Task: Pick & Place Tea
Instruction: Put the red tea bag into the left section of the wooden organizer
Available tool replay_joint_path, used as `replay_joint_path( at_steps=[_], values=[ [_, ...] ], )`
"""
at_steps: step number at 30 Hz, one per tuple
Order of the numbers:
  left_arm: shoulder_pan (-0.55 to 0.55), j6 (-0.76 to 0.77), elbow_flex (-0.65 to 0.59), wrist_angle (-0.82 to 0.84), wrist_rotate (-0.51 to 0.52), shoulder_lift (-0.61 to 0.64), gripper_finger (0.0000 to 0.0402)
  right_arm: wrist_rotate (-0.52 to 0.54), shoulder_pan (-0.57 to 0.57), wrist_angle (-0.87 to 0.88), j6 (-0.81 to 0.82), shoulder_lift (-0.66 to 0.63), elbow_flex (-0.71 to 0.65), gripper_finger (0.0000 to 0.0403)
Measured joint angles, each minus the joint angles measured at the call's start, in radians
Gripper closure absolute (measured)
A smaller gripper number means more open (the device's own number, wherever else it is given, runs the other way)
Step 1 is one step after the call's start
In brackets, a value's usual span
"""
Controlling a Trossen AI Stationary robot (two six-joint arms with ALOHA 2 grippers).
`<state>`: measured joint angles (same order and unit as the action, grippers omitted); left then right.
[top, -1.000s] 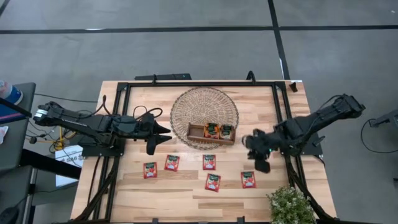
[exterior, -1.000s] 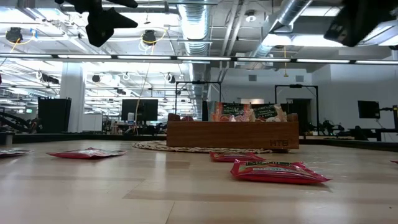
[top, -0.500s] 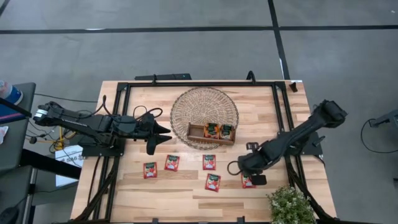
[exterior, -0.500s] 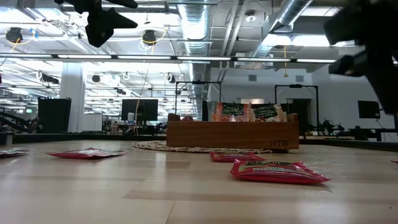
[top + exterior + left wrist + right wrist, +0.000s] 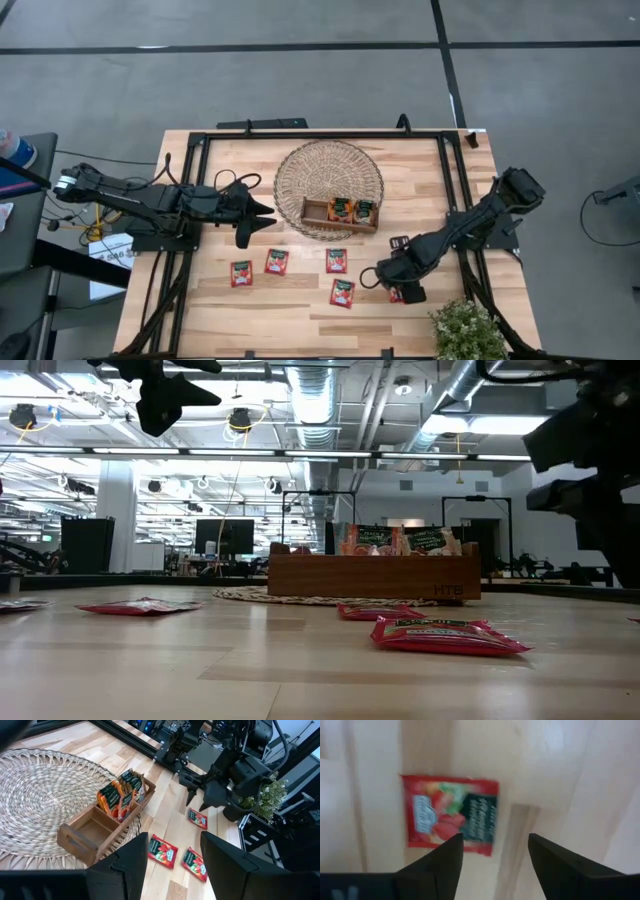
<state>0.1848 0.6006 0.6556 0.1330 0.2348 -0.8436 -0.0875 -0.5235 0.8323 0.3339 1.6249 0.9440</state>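
Several red tea sachets lie flat on the wooden table: (image 5: 241,273), (image 5: 276,261), (image 5: 336,260), (image 5: 342,292). Another tea sachet (image 5: 450,815) lies under my right gripper (image 5: 393,283). That gripper (image 5: 495,865) is open, pointing down, its fingers apart above the sachet and clear of it. Several more sachets (image 5: 352,209) stand upright in the brown wooden tray (image 5: 316,212), which rests on a round woven mat (image 5: 329,170). My left gripper (image 5: 256,215) hovers open left of the tray with nothing between its fingers (image 5: 120,870).
A potted plant (image 5: 466,330) stands at the near right corner, close to my right arm. Black frame rails (image 5: 452,190) run along the table's left, right and far sides. Bare wood lies along the near edge below the sachets.
My right gripper has moved from just right of the tray toward the table's near edge and down, and now hangs over the rightmost sachet on the table. The sachets have stayed where they were.
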Motion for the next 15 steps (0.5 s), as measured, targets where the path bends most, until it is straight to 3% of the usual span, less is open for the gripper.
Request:
replay_joint_path(
  at_steps=[6, 15],
  values=[
    [0.0, 0.003, 0.0, 0.0, 0.0, 0.0, 0.0227, 0.006, 0.003, -0.077, 0.0, 0.021, -0.039, 0.0187],
    [0.0, 0.003, 0.0, 0.004, 0.0, 0.0, 0.0227, 0.015, 0.003, -0.12, 0.054, 0.027, -0.111, 0.0233]
  ],
)
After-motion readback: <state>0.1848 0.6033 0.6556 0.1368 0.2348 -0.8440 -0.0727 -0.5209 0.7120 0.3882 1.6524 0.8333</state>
